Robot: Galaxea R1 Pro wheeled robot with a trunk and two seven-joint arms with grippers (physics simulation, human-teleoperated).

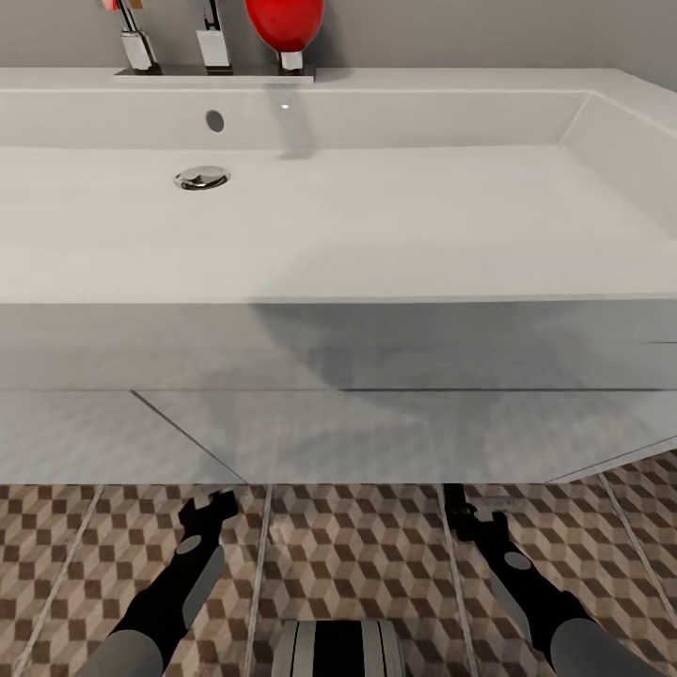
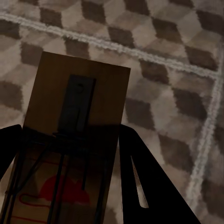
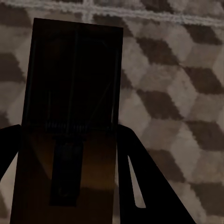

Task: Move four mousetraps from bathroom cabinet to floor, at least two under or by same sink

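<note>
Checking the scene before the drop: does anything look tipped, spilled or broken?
Nothing stands out. The wide white rectangular sink looks clean and intact, and the cube-patterned tile floor shows no spill or damage.

It was a bathroom: a wide white sink (image 1: 376, 235) with chrome drain (image 1: 202, 178) filled the upper frame, above cube-patterned floor tiles (image 1: 357, 545).

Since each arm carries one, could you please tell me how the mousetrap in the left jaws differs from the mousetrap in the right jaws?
The left mousetrap looks lighter tan-brown and shows a red mark; the right mousetrap sits in deep shadow, with no red visible. The left one's dark plate lies toward its far end, the right one's toward the wrist camera. Both are flat boards with wire, held between dark jaws over the cube-patterned bathroom floor.
</note>
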